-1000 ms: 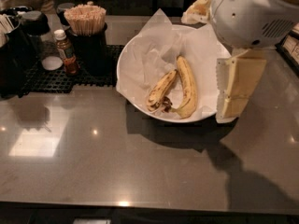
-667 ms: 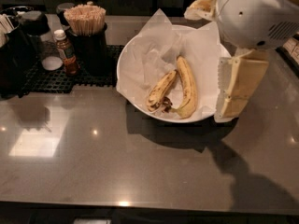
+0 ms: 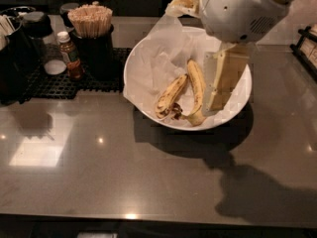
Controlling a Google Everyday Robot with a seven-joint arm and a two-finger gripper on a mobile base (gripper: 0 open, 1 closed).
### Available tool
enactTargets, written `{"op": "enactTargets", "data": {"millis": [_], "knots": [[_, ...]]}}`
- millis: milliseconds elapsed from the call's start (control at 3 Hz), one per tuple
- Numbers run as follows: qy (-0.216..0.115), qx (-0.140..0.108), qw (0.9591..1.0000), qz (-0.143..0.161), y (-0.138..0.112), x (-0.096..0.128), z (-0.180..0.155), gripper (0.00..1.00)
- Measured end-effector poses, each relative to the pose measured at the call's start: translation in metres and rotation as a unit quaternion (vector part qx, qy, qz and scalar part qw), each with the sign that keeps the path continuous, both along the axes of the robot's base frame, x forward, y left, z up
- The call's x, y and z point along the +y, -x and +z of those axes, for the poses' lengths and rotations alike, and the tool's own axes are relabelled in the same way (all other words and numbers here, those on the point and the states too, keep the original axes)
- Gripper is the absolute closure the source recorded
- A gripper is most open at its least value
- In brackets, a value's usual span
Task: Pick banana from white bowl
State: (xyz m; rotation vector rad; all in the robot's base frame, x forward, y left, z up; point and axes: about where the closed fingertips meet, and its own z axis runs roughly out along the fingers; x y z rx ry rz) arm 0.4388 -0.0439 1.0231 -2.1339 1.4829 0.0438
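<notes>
The banana [image 3: 172,95] lay left of centre in the white bowl [image 3: 130,63], open worktop [image 3: 99,177] before it, while the gripper [image 3: 214,108] hung pointing down over the bowl's right half, its jaws fully open.

The cream-coloured gripper [image 3: 214,108] hangs over the right side of the white bowl [image 3: 236,114], which is lined with white paper [image 3: 158,58]. The banana [image 3: 171,95] is yellow, blotched brown and dark-ended. The longer banana [image 3: 197,86] is cleaner yellow. The surface [image 3: 99,172] is glossy grey-brown.
</notes>
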Motion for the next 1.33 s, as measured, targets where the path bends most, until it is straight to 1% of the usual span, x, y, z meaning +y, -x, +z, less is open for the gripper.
{"op": "enactTargets", "data": {"millis": [333,667,1000,1333], "knots": [[0.005,0.024,0.999,0.037,-0.019,0.022,-0.021,0.0],[0.015,0.058,0.9973,0.044,-0.036,0.03,-0.052,0.0],[0.025,0.088,0.9951,0.037,-0.048,0.029,-0.08,0.0],[0.04,0.107,0.9931,0.027,-0.059,0.025,-0.103,0.0]]}}
